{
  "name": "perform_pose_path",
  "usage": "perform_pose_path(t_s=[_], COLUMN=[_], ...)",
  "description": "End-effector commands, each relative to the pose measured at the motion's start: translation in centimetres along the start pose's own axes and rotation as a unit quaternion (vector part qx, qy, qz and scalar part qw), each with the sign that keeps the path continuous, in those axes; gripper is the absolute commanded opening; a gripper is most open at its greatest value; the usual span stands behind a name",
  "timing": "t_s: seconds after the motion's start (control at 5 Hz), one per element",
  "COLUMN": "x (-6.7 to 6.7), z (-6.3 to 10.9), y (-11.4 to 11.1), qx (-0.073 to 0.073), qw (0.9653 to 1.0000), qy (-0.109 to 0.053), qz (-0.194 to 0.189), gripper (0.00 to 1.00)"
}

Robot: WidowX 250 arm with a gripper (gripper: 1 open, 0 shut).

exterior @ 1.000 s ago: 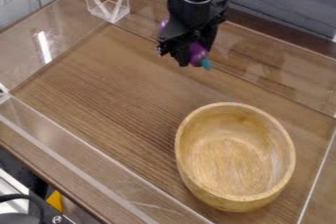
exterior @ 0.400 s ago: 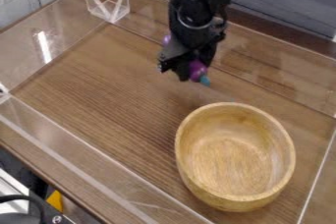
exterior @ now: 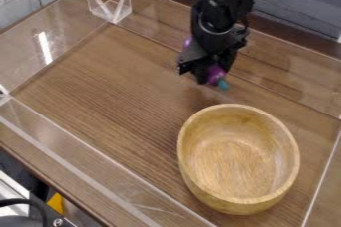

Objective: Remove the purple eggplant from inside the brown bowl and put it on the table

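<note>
My gripper [exterior: 210, 74] hangs from the black arm just above the table [exterior: 120, 82], pointing steeply down. It is shut on the purple eggplant [exterior: 213, 75], whose purple body and teal-green cap peek out between the fingers. The eggplant is low over the wood, behind the brown bowl [exterior: 241, 157]; I cannot tell if it touches the tabletop. The round light-tan bowl stands at the front right with nothing inside it.
Low clear acrylic walls [exterior: 80, 166] border the tabletop on all sides. A clear angled acrylic piece [exterior: 110, 4] stands at the back left corner. Bare wood lies to the left of the gripper and the bowl.
The gripper has carried the eggplant to the right and downward, closer to the tabletop and nearer the bowl's far rim. The wrist has rolled slightly. The bowl has stayed still.
</note>
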State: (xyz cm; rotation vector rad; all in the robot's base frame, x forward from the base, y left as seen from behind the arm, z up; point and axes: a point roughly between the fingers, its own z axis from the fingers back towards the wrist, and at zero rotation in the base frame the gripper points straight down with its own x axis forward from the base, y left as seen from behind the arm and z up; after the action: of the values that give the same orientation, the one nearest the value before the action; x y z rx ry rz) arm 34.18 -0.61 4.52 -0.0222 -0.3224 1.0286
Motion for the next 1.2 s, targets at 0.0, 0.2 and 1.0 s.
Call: perform_pose_path(t_s=[0.0,0.2,1.0], x=[1.1,1.4,3.2], z=[1.6,0.6,-0.4], y=[-1.8,-1.1,1.1], qx=[-0.018,-0.018,-0.013], qw=[0.9997,0.9996,0.9992], qy=[-0.017,-0.017,-0.026], qz=[-0.008,-0.016,-0.028], gripper=[1.00,0.00,0.00])
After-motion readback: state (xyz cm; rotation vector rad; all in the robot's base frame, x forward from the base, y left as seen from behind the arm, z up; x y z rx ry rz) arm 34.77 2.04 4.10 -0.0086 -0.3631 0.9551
